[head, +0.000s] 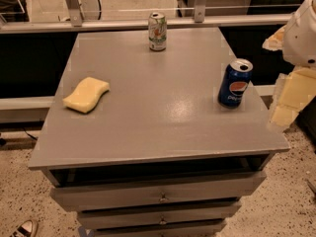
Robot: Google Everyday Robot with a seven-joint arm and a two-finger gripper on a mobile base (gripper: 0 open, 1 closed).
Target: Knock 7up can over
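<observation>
The 7up can (157,31) is standing upright at the far edge of the bench (148,127). Your end effector (289,100) is hanging off the bench's right side, near the Pepsi can (235,83), and it is released. You are only starting, I think. Next you are needing to reach far across and push the 7up can sideways.

The gripper (290,98) hangs off the tabletop's (163,107) right edge, the Pepsi can (235,83) just inside it. The middle lies open up to the 7up can (157,31) at the far edge, the sponge (86,94) well left.
</observation>
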